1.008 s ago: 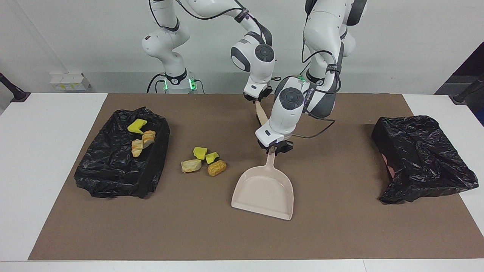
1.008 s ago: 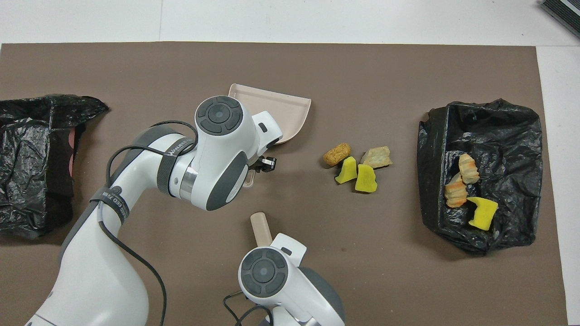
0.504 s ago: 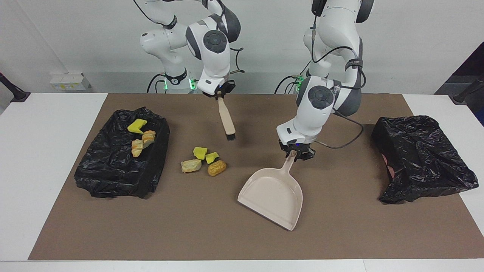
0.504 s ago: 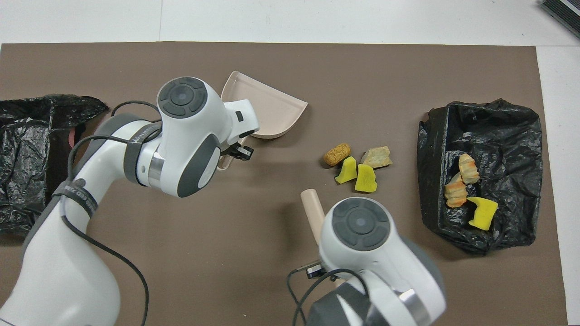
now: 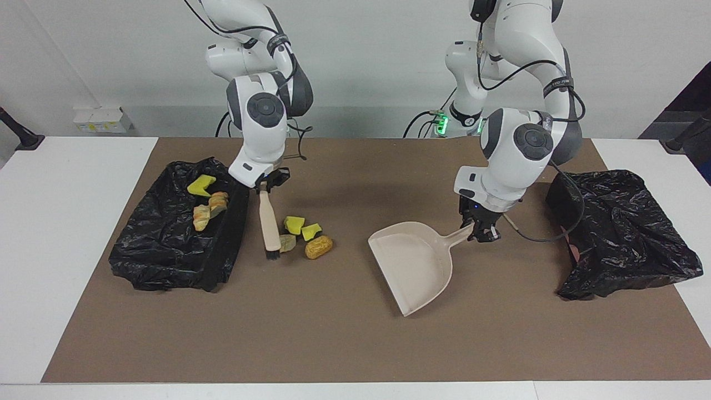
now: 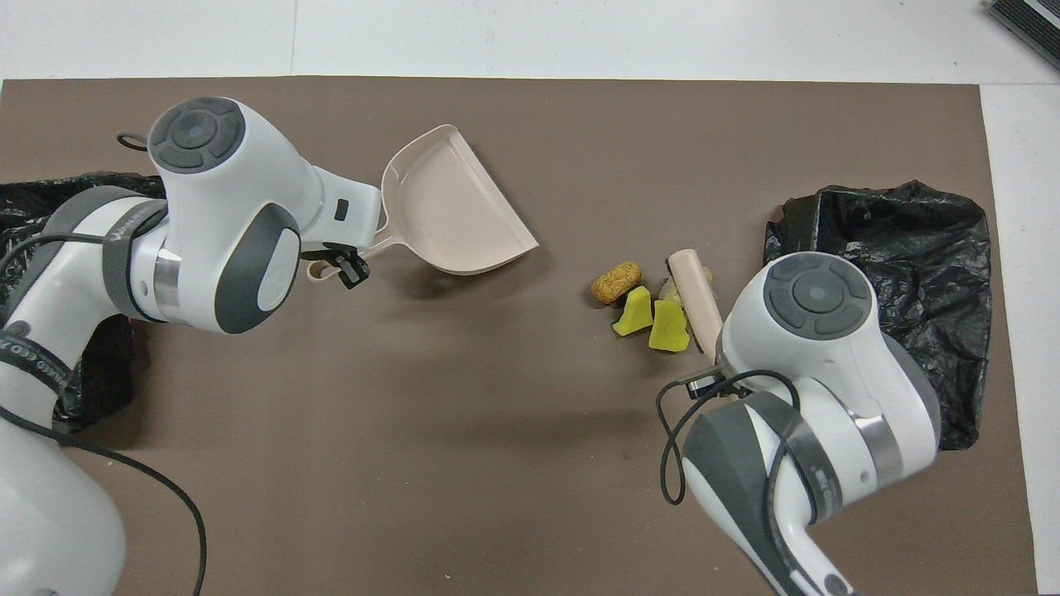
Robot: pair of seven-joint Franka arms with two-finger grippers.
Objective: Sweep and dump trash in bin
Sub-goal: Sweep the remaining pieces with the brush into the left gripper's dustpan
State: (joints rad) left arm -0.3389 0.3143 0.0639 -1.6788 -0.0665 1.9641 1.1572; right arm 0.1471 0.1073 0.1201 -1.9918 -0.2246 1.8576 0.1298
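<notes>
The right gripper point(image 5: 265, 184) hangs over the strip of brown mat point(image 5: 355, 350) between the black-lined bin point(image 5: 166, 250) at the right arm's end and the loose trash, its fingers clamped on the top of the brush point(image 5: 270, 225) handle. The brush slants out from the gripper, bristles down at the mat, just beside the bin's wall and touching or nearly touching the pale beige lump point(image 5: 286, 243), which it partly hides.

The loose trash lies in a tight cluster on the mat: two yellow sponge bits point(image 5: 301, 228) side by side, the beige lump, and the orange-brown lump point(image 5: 318, 246) at the cluster's edge toward the dustpan. Three more scraps point(image 5: 206, 201) already lie inside the bin, near its edge toward the robots.

The left gripper point(image 5: 482, 229) has its fingers shut on the end of the dustpan point(image 5: 414, 266) handle. The pan is tilted, its open lip turned toward the trash, with a stretch of bare mat between lip and orange-brown lump. In the overhead view the pan's lip casts a shadow on the mat; whether it touches I cannot tell.

A second black bag point(image 5: 622, 233) sits at the left arm's end, overhanging the mat's edge onto the white tabletop point(image 5: 66, 233). The mat's part farthest from the robots is bare.
</notes>
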